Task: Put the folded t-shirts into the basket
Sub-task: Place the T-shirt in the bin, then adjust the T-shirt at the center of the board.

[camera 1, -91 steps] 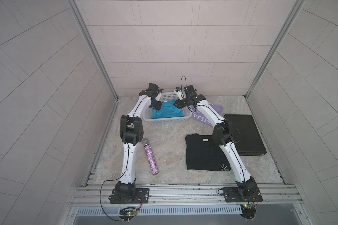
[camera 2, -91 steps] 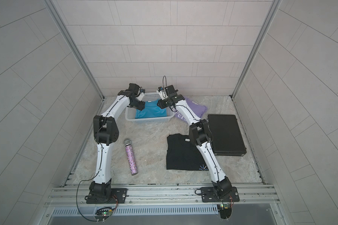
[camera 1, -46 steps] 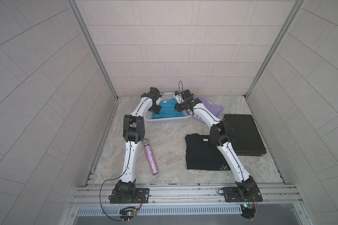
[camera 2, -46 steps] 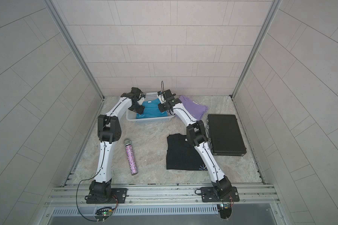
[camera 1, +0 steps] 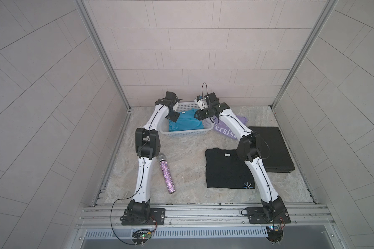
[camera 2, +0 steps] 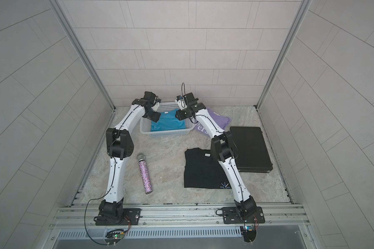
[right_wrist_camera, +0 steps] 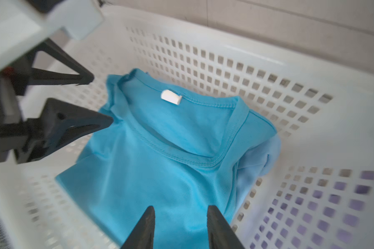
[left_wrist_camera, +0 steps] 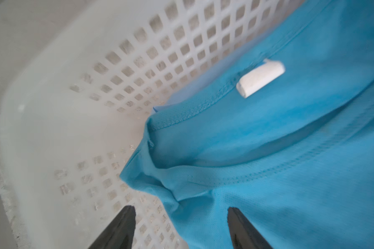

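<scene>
Teal shirt [right_wrist_camera: 160, 161] rumpled in basket [right_wrist_camera: 225, 71] over light blue shirt [right_wrist_camera: 268, 151], between left fingers [right_wrist_camera: 73, 122] and right fingers [right_wrist_camera: 146, 228]; black shirt [camera 1: 225, 170], lavender shirt [camera 1: 221, 130] outside.

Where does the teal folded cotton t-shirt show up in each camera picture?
Top view: teal t-shirt inside white perforated plastic basket, far centre.
Top view: same place.
Left wrist: close up, against basket wall.
Right wrist: collar end, inside basket.
Shared landmark: its white neck tag.

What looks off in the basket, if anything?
The teal shirt lies askew and rumpled in the basket, one collar corner bunched up near the wall. A light blue shirt pokes out from under it on one side.
</scene>
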Robot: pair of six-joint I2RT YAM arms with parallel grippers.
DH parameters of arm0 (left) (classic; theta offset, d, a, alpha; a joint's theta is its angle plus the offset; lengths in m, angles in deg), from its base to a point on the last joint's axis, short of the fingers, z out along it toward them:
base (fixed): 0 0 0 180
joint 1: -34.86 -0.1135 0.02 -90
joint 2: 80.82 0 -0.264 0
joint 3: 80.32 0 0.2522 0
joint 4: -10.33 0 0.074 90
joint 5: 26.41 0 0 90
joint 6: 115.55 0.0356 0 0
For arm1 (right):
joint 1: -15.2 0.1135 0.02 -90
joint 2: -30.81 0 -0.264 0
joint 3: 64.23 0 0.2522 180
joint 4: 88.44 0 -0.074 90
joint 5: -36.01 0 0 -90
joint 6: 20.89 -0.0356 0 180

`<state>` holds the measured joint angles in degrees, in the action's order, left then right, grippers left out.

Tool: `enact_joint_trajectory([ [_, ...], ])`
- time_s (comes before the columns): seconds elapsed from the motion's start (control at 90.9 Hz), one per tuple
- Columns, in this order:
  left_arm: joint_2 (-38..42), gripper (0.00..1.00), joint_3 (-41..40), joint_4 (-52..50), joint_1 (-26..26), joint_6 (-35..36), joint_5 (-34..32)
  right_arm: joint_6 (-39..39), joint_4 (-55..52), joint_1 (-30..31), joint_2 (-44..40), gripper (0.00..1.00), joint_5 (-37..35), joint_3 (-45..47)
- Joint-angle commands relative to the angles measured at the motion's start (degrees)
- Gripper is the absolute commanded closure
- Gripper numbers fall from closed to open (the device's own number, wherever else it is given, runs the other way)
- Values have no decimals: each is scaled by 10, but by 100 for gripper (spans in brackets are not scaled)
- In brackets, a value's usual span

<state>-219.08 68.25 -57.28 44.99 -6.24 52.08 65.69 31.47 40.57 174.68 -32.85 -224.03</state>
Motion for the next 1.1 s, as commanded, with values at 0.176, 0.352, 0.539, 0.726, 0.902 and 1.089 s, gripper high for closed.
enact_joint_trajectory([
  [0.176, 181, 21, -128, -11, 8, -36, 147, 88, -58, -18, -205, 47, 78, 190],
  [0.352, 289, 21, -275, -11, 34, -37, 235, 164, -53, -45, -360, 37, 61, 412],
  [0.539, 405, 18, -462, 36, 88, -31, 292, 231, -68, -91, -509, 24, 34, 608],
  [0.726, 443, 16, -585, 95, 156, -17, 301, 277, -69, -121, -599, 14, -53, 757],
  [0.902, 405, 18, -602, 134, 207, -20, 305, 280, -44, -144, -606, 9, -111, 803],
  [1.089, 340, 21, -572, 157, 254, -34, 284, 279, -36, -150, -564, 8, -165, 804],
])
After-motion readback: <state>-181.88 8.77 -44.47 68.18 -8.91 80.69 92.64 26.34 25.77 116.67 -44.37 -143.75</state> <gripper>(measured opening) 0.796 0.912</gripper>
